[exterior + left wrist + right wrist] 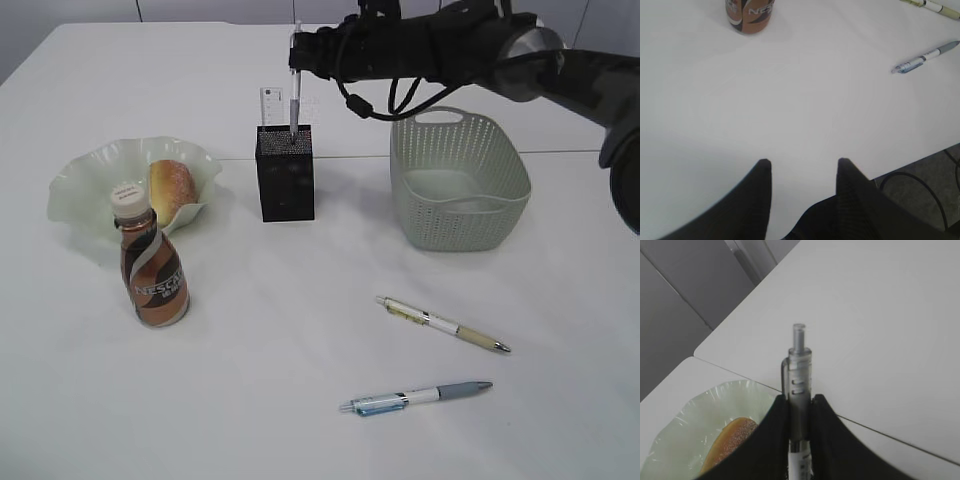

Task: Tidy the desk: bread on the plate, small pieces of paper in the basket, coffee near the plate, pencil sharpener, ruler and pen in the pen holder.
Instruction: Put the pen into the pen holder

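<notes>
Surface (300, 400): white, carries all items listed below.
Right claw (296, 62): reaches across the middle from the right, closed on a grey pen (295, 100), held upright; in the right wrist view the pads (827, 425) pinch the barrel (799, 385) just below the clicker.
Grey pen, position: directly over the pen holder (285, 172), lower end at or just inside the mouth; whether the tip touches the bottom cannot be told.
Pen holder: black, square, upright, between plate and basket; a ruler (270, 106) already stands in it.
Left claw (802, 167): parted moderately, empty, well above bare surface at the near edge.
Plate (90, 180): pale green, wavy rim, holding the bread (171, 188).
Coffee (152, 268): bottle upright, just in front of the plate; looks placed.
Basket (458, 180): grey, perforated; contents unclear.
Loose pens: cream pen (443, 324) and blue pen (415, 397), lying flat, well apart from the holder.
Pencil sharpener: not visible.
Step in hand (judged): dropping the grey pen into the holder.
Handling advice: keep the pen vertical, centre it clear of the ruler and the holder wall, lower until most of the barrel is inside, then part the pads and rise straight up so nothing catches or tips the holder.
Remaining (judged): two loose pens.
</notes>
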Controlling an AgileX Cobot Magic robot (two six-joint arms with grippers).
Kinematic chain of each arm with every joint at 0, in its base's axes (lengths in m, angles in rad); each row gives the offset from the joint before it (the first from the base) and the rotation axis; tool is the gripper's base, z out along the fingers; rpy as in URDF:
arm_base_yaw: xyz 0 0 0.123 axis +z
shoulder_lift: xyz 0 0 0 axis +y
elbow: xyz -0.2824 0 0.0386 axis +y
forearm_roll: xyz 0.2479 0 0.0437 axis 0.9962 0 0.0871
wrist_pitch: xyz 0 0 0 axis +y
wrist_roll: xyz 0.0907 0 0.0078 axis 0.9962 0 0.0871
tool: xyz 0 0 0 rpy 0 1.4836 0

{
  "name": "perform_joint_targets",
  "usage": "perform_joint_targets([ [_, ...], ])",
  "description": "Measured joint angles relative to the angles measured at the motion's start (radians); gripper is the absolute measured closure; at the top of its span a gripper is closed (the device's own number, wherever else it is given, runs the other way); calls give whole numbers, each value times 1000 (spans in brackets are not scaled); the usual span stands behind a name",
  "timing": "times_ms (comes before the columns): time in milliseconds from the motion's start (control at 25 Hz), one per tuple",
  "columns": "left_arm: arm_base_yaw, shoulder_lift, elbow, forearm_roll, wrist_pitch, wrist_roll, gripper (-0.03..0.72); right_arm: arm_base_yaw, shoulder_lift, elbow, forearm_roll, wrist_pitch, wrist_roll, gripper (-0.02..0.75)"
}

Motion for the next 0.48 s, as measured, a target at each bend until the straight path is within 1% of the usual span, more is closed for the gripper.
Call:
perform_joint_targets([
  [160, 0, 0, 0, -2, 2, 0, 371, 0, 26, 0, 0, 19, -1, 652],
  [240, 0, 0, 0, -2, 4, 0, 371, 0, 28, 0, 0, 23, -1, 627],
  [320, 0, 0, 0, -3, 6, 0, 371, 0, 28, 0, 0, 26, -4, 573],
  [400, 0, 0, 0, -4, 6, 0, 371, 0, 28, 0, 0, 26, -15, 488],
  [480, 0, 0, 0, -4, 6, 0, 371, 0, 28, 0, 0, 27, -19, 427],
])
